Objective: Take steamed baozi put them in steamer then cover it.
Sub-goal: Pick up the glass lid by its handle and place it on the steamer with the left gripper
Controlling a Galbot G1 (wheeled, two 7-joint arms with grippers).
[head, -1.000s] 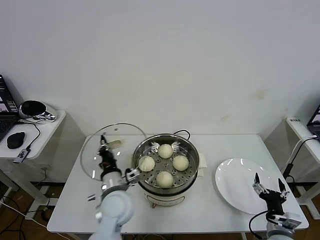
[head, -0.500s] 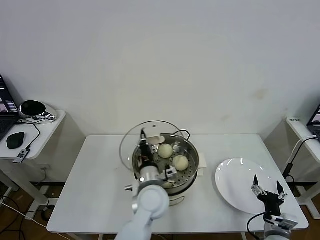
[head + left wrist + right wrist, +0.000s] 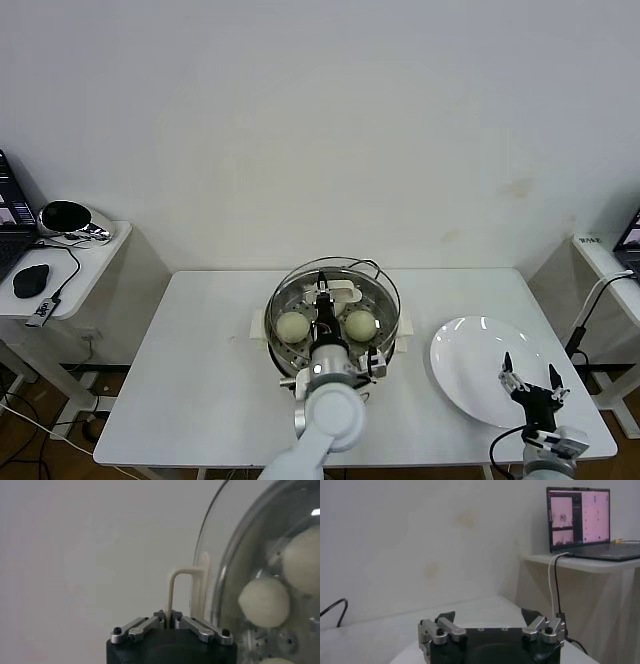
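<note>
Over steamer [image 3: 300,358], my left hand [image 3: 322,304] clamped cover [image 3: 385,290] by bar handle [image 3: 186,592]. Baozi [image 3: 291,325] inside on tray. Judged: centre rim, lower level, then release. Right hand [image 3: 528,381] idle, spread open, by plate [image 3: 465,365] on counter [image 3: 190,390].

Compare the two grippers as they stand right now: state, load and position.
The left gripper is shut on the cover by its cream bar handle; the right gripper stands open and holds nothing. The left gripper is over the steamer, with the baozi showing through the glass; the right gripper waits at the near edge of the white plate. Both have two metal fingers on black bodies.
</note>
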